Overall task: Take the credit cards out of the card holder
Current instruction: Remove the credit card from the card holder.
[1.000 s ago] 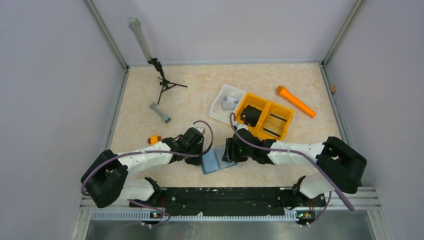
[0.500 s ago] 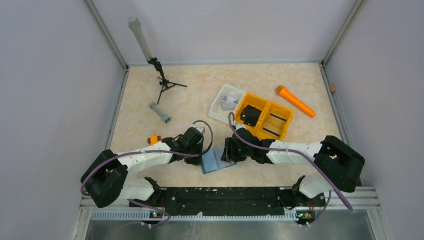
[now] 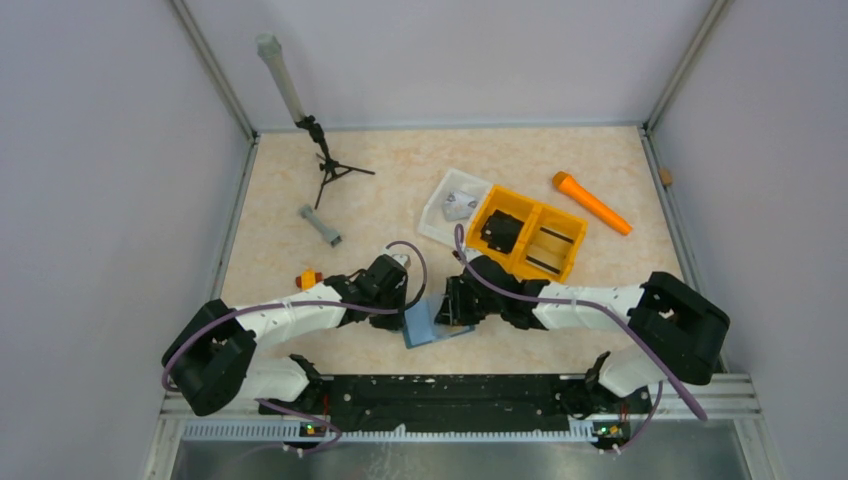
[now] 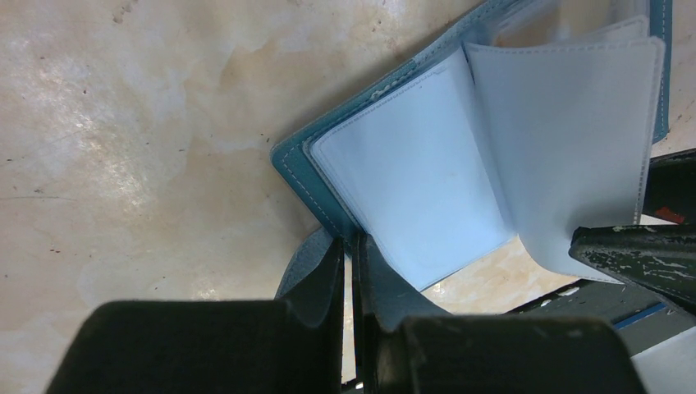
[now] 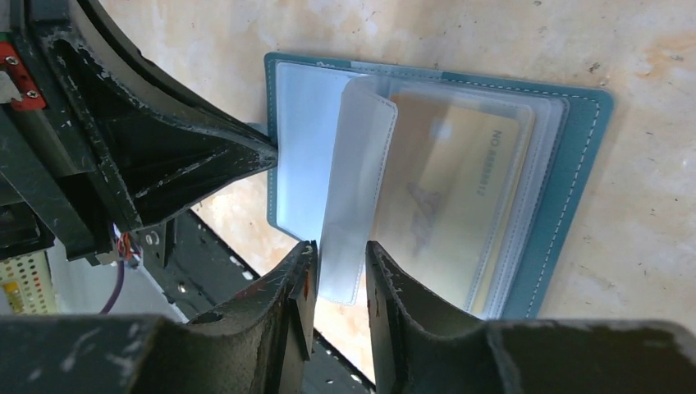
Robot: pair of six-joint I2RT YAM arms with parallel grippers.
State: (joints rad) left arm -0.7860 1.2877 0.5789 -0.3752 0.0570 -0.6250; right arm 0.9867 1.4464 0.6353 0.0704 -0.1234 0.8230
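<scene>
Top view: the card holder lies open on the desk, near the front edge, between the two arms. The left gripper is at its left edge. The right gripper is over its right half. An orange bin sits further back on the right, apart from the holder.

Left wrist view: the holder lies flat, teal cover down, pale blue pages facing up. My left jaws are pressed almost together, pinching the left edge of the teal cover. One clear sleeve is lifted off the stack. A dark finger of the right gripper shows at the right edge, just below that sleeve.

Right wrist view: the lifted sleeve stands up from the spine, and its free end hangs between the right jaws. The jaws are narrow, one on each side of the sleeve. I cannot tell whether they press on it or just flank it. A beige card sits inside a pocket on the right half, under clear plastic. The left gripper's tip touches the holder's left edge.
</scene>
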